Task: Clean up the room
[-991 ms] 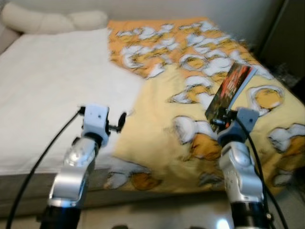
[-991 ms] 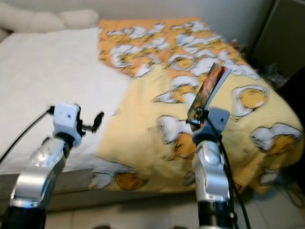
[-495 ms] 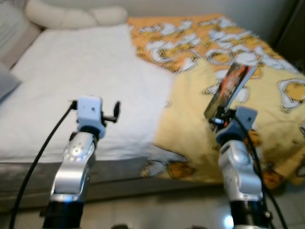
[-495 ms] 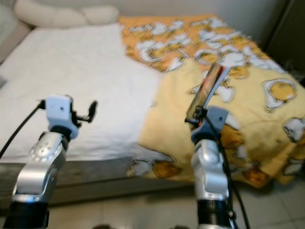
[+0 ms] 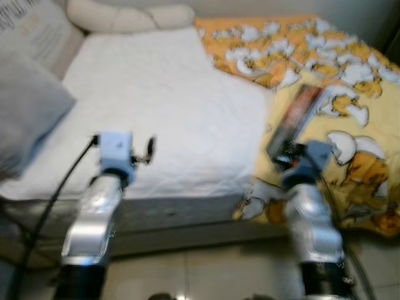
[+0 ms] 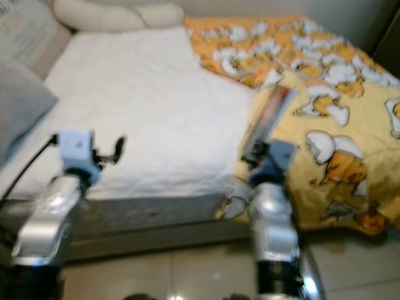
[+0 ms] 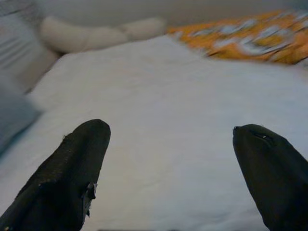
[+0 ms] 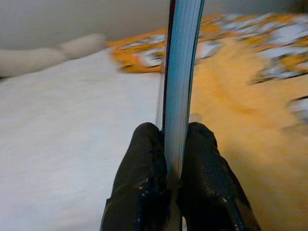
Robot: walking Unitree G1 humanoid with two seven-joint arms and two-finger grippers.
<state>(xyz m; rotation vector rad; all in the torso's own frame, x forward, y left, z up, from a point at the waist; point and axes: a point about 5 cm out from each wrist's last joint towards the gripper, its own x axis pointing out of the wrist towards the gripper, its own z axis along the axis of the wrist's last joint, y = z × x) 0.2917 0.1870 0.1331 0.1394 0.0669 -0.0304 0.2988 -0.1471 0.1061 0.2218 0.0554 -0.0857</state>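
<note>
View swung left along the bed (image 5: 162,112), grey pillow (image 5: 28,119) now visible, right gripper (image 8: 174,159) pinching book (image 8: 180,72), left gripper (image 7: 168,159) spread, text unreadable

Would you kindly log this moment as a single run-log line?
right gripper: shut on book, held upright | left gripper: open, over white sheet | yellow blanket: on bed | view: blurred

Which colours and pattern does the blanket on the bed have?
The blanket is yellow and orange with white cartoon figures, clearest in the right eye view.
</note>
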